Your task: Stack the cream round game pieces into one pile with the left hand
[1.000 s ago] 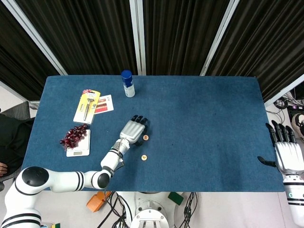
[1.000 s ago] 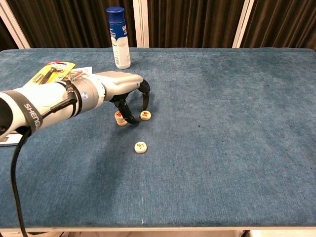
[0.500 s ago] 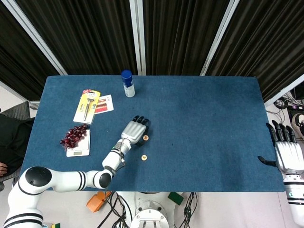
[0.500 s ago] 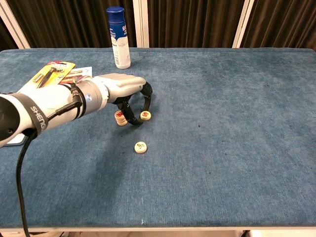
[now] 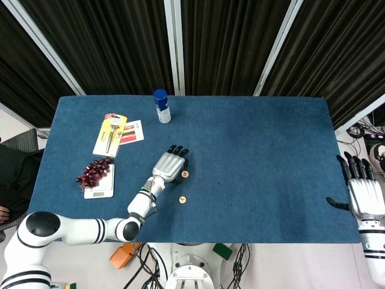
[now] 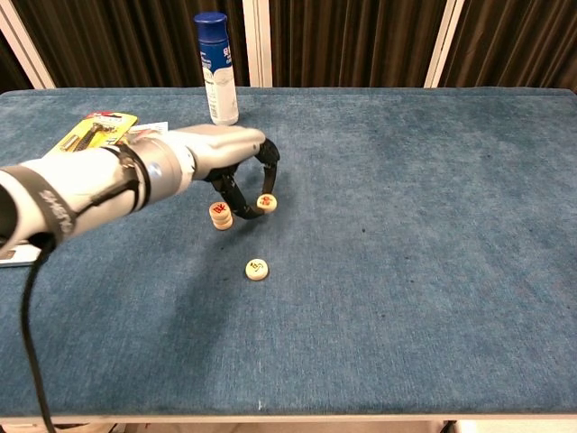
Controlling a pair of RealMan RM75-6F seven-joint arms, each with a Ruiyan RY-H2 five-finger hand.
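My left hand (image 6: 225, 155) hovers over the blue table with its fingers curled down. It pinches a cream round piece (image 6: 266, 202) with a red mark, held slightly tilted just above the cloth. Close to its left stands a short pile of cream pieces (image 6: 220, 215), partly under the hand. A single cream piece (image 6: 257, 269) lies flat nearer the front edge. In the head view the left hand (image 5: 170, 165) covers the pile, while the pinched piece (image 5: 184, 174) and the loose piece (image 5: 181, 198) show beside it. My right hand (image 5: 363, 194) hangs open off the table's right edge.
A blue-capped spray can (image 6: 216, 68) stands at the back, behind the hand. A yellow packaged tool (image 5: 110, 133) and a card (image 5: 132, 131) lie at the back left. Dark grapes (image 5: 93, 171) sit on a small white scale (image 5: 100, 188) near the left edge.
The left hand has closed on the cream piece beside the pile and raised it a little off the cloth. The pile, the loose piece and the right hand have not moved.
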